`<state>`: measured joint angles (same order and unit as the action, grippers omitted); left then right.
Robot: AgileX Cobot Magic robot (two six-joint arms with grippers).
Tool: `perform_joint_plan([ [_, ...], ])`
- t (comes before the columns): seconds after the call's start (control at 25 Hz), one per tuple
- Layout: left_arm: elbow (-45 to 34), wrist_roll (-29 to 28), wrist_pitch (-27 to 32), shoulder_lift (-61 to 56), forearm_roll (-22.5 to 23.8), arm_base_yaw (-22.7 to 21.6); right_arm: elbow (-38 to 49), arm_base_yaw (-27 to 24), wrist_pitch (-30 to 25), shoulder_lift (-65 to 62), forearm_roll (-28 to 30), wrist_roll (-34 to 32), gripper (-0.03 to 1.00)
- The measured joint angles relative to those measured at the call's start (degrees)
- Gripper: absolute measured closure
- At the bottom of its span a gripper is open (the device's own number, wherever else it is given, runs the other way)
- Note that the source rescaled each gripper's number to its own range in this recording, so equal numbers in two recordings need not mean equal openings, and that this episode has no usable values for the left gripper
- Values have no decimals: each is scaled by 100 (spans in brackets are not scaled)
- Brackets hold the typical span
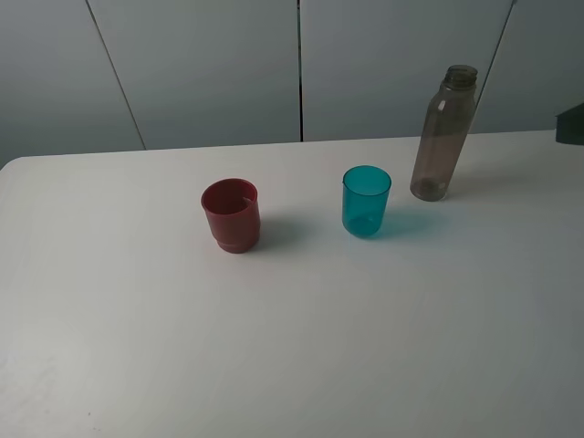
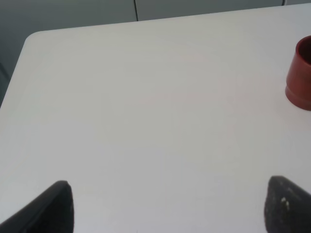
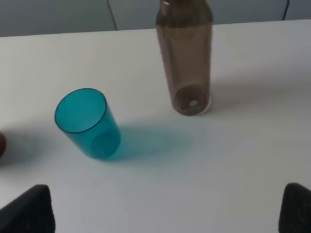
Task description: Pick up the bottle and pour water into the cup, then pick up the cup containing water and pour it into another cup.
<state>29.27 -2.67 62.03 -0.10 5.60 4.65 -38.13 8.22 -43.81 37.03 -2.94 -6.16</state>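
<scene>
We are seeing a smoky grey-brown, see-through bottle [image 1: 443, 134] and a translucent teal-blue cup [image 1: 366, 202] casting a teal tint. We are also seeing an opaque red cup [image 1: 231, 214] standing on the plain white bench [image 1: 292, 347], before pale grey panels [image 1: 210, 68].

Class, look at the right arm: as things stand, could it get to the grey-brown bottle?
Probably yes. The right gripper is open, and the bottle stands upright ahead of it with bare table between; the teal cup stands off to one side.

bottle [image 1: 443, 137]: I read no label or brand on it
teal cup [image 1: 366, 202]: I see no print
red cup [image 1: 231, 214]: I see no marking
table [image 1: 292, 347]: no text or numbers I can read
</scene>
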Motion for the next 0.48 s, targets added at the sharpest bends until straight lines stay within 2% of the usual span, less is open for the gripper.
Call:
perform_joint_plan([
  [0.16, 0, 0, 0, 0, 0, 0, -115, -351, -804, -782, -128, 282, -3],
  [0.48, 0, 0, 0, 0, 0, 0, -191, -366, -1895, -2207, -81, 566, -3],
])
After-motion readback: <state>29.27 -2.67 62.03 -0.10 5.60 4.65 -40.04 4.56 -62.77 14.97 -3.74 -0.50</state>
